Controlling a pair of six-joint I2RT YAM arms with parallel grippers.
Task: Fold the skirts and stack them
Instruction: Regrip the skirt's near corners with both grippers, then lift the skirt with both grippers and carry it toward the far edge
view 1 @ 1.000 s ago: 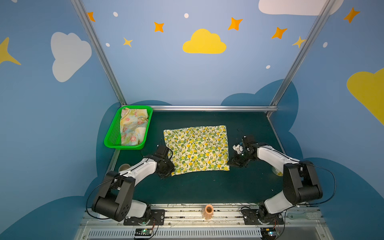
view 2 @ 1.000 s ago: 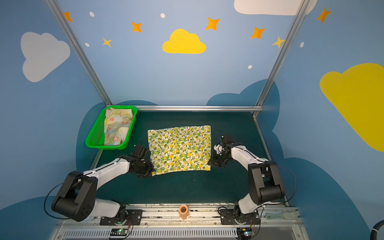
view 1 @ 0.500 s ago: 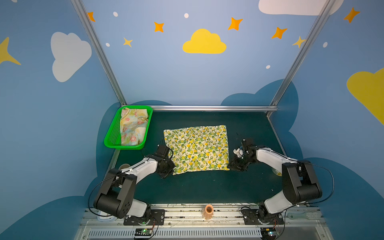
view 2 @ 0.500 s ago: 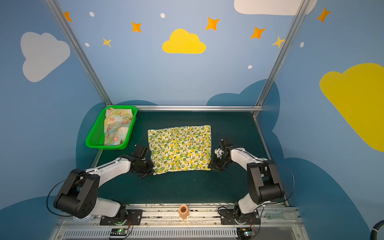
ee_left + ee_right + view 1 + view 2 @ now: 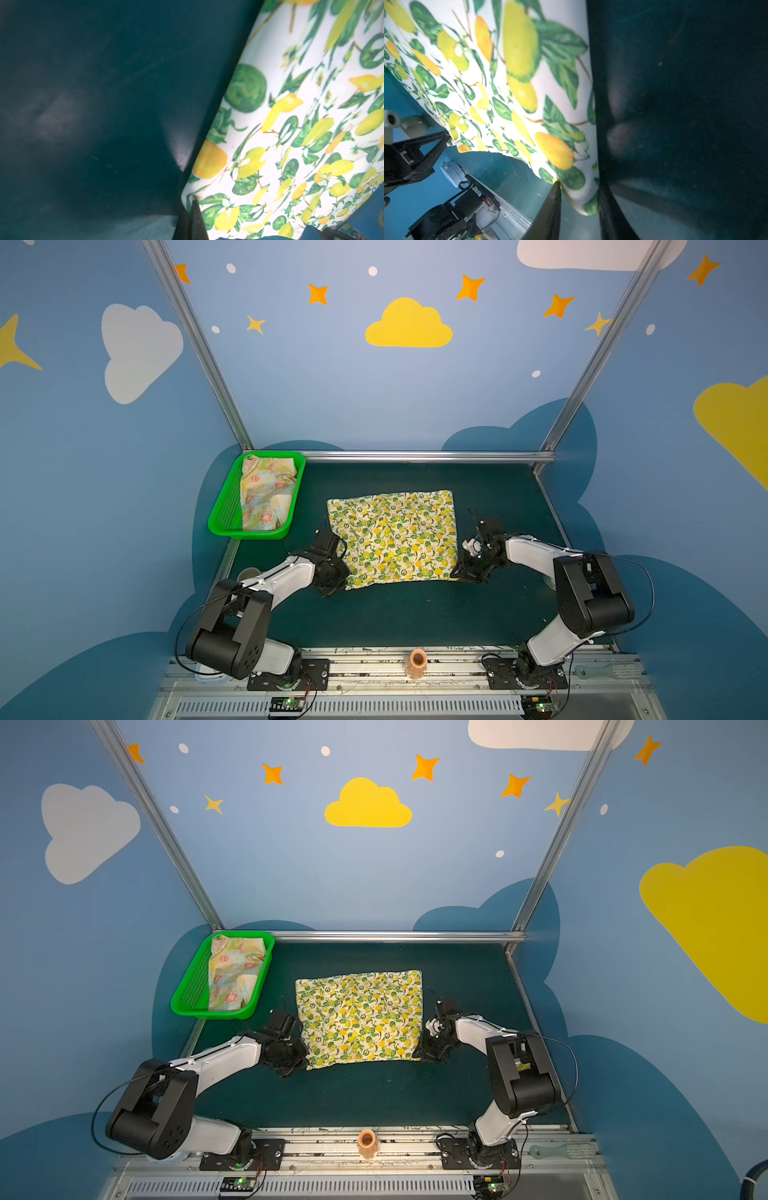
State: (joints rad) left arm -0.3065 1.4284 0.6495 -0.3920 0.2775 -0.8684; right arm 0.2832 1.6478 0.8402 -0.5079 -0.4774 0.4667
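Far left: flowered skirt (image 5: 266, 495) crumpled in green basket (image 5: 219, 514), untouched. Left gripper (image 5: 341, 585) clamped on near-left corner of lemon skirt (image 5: 395, 537). Skirt lies flat in middle of table (image 5: 374, 614), no fold visible. Right gripper (image 5: 579, 193): jaws apart around near-right corner, no pinch yet. Looks like folding barely started, stacking all left.

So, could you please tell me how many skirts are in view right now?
2. The lemon-print skirt lies spread flat on the dark mat. The pink-flowered skirt sits crumpled in the green basket at the back left. Another could be hidden beneath it.
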